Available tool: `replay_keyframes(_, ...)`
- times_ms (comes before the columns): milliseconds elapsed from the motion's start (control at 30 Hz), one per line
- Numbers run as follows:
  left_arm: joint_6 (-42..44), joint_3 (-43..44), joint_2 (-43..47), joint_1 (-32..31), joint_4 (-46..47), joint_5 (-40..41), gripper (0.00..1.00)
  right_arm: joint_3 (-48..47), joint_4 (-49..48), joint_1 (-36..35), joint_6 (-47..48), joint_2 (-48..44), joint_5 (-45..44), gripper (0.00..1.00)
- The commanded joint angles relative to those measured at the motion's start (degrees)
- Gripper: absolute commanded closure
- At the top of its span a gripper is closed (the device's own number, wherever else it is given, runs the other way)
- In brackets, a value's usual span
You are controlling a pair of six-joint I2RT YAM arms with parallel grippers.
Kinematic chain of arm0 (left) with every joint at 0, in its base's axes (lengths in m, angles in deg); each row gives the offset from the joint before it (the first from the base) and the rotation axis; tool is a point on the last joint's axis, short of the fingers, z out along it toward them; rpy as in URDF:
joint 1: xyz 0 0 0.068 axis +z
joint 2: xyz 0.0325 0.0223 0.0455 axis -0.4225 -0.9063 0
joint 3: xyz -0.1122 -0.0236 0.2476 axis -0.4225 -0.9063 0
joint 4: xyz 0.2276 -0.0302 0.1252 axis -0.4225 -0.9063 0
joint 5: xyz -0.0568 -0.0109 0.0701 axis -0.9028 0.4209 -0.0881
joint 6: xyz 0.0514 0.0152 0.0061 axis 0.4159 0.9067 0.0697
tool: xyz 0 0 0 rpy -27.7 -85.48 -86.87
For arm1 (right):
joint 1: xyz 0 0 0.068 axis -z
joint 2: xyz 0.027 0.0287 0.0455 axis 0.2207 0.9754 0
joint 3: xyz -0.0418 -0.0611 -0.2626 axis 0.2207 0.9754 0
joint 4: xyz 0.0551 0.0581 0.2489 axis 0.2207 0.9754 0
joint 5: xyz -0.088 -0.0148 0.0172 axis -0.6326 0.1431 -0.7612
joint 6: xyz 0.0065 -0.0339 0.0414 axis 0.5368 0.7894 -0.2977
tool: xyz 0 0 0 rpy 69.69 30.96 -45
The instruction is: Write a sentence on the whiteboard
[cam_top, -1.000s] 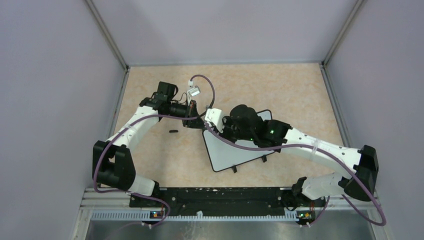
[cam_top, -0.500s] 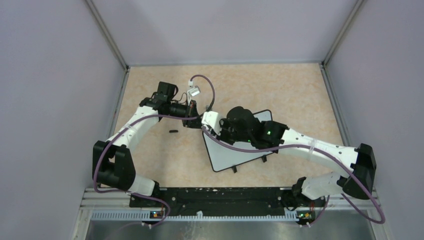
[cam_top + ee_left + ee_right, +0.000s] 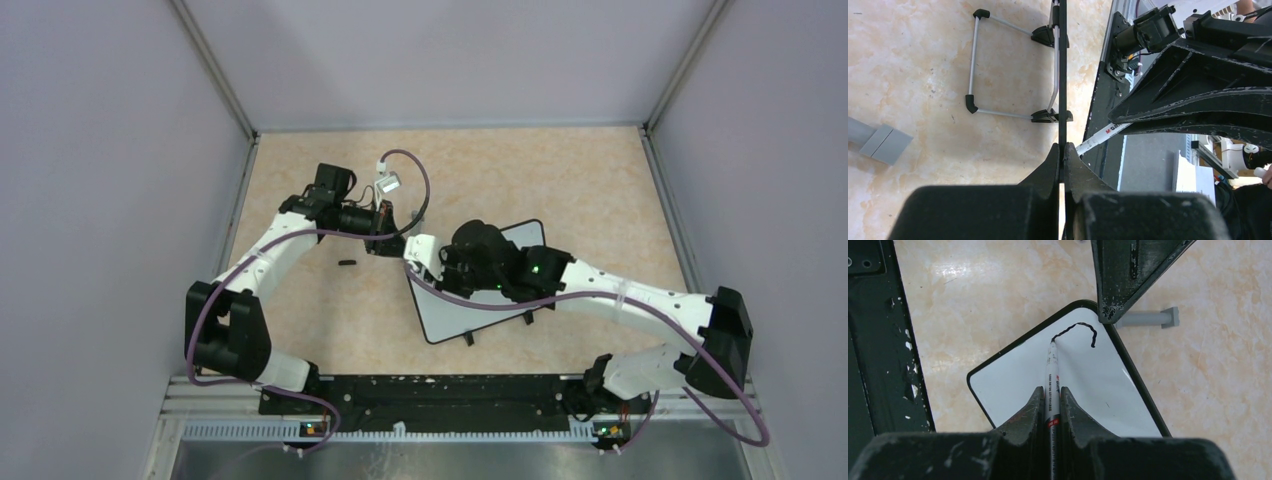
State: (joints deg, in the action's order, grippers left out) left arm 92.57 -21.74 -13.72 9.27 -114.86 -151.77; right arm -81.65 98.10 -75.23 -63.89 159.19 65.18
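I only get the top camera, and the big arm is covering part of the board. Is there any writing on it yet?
Observer: Yes. The right wrist view shows one curvy black stroke near a corner of the whiteboard.
Child: What's drawing it?
Observer: A marker, clamped in the right pincer, with its tip touching the board at one end of the stroke.
Child: What's the other one doing?
Observer: The left wrist view shows the left pincer shut on the whiteboard's thin black rim.
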Motion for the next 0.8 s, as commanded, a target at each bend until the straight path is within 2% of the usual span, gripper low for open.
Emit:
replay_keyframes(0,0.5,-0.9,1.4,-0.3,0.9,-1.0,1.0,0.8,0.6,-0.8,1.1,-1.7,0.9,1.0)
replay_keyframes(433,0.3,-1.6,2.1,-0.2,1.3,-0.5,1.0,1.3,-0.2,-0.8,0.6,-4.1,-4.8,1.0)
replay_keyframes(767,0.2,-1.9,2.4,-0.2,1.7,-0.3,1.0,0.6,0.7,-0.7,0.7,-6.2,-2.8,1.0)
